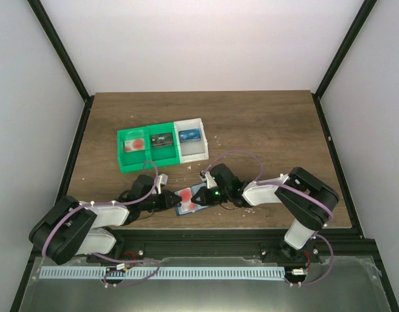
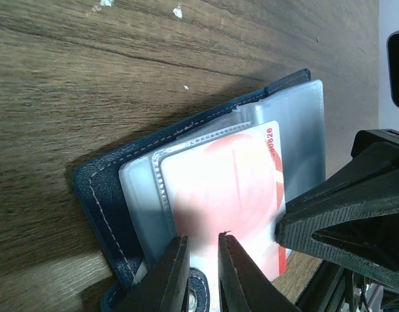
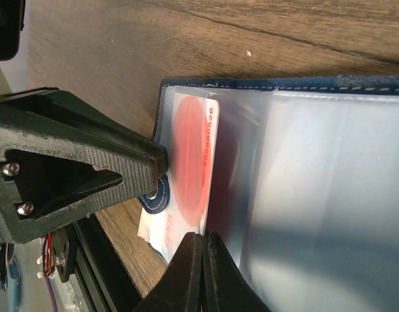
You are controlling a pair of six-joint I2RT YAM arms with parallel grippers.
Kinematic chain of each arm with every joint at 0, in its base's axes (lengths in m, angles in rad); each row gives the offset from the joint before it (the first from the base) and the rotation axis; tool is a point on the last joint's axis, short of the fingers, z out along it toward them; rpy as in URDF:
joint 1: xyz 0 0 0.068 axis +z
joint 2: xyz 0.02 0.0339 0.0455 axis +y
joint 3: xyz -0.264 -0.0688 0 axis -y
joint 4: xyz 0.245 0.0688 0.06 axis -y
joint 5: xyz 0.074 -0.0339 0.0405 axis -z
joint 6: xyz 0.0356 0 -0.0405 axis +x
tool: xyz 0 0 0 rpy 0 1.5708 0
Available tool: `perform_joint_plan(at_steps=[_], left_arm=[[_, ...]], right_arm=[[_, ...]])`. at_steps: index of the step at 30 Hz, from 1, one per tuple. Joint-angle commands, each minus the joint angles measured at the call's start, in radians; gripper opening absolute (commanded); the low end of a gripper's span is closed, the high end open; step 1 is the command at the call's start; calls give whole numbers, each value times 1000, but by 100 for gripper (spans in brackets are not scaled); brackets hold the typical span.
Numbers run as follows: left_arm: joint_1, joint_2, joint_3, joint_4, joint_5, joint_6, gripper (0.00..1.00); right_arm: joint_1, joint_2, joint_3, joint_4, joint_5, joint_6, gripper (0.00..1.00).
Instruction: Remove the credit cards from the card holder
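left fingers (image 2: pixel 164 281) clamp card holder (image 2: pixel 101 190) | right fingers (image 3: pixel 184 273) pinch its red-and-white card (image 2: pixel 233 182) | tray (image 1: pixel 138 168): three cards (image 1: pixel 162 139), one per compartment

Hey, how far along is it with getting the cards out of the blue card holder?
Three look done: the red-spot card, the dark card and the blue card each lie in a compartment of the tray. In hand: the left gripper clamps the card holder while the right gripper is shut on the edge of the red-and-white card, mostly inside its clear pocket. Left: pull that card free.
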Motion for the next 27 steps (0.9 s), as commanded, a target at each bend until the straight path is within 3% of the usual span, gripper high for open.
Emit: perform_joint_plan(at_steps=[1,24,27], left_arm=[[-3,22,-23,-19,-27,24,16],[-2,61,-26,9,-25,24,16],[-3,66,-27,14,-24,22,16]], right_arm=[[-11,-34,-28,-9,1,-10,0],[-46,-87,-67,-10,-24,-13,5],[-46,-78,-66,7,-40,-8,1]])
